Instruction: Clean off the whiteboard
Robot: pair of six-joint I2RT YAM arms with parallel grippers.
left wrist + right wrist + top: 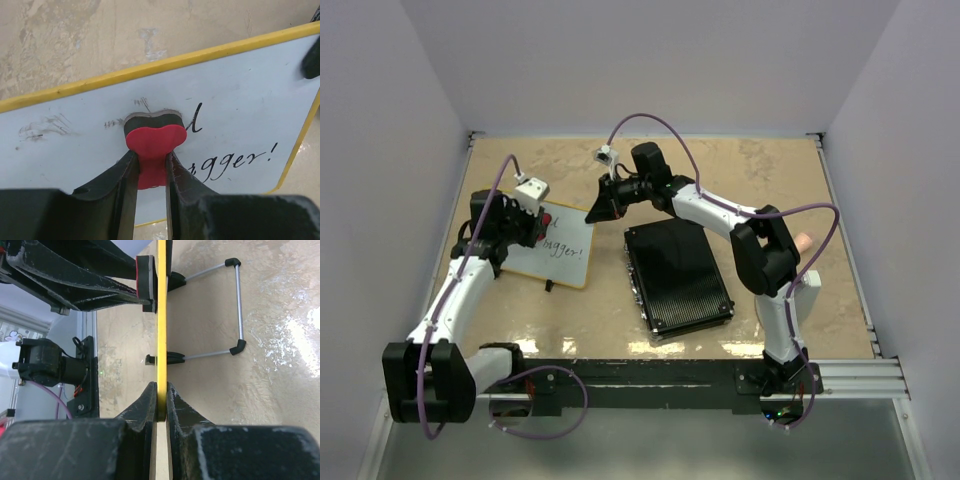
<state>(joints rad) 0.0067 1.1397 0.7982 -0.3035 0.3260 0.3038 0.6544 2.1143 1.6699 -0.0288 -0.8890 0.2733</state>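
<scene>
The whiteboard (563, 250) stands tilted on the table at the left, white with a yellow frame and black handwriting. My left gripper (151, 161) is shut on a red eraser (152, 145) whose dark felt presses on the board face (240, 100) beside smudged writing; it also shows in the top view (525, 228). My right gripper (161, 401) is shut on the board's yellow edge (161, 315), holding its upper right corner (594, 212). The board's wire stand (238, 310) and black feet show behind it.
A black ribbed rectangular case (677, 276) lies flat right of the board. The right arm's elbow (765, 250) hangs above the case's far right. Pale grey walls bound the table at the back and sides.
</scene>
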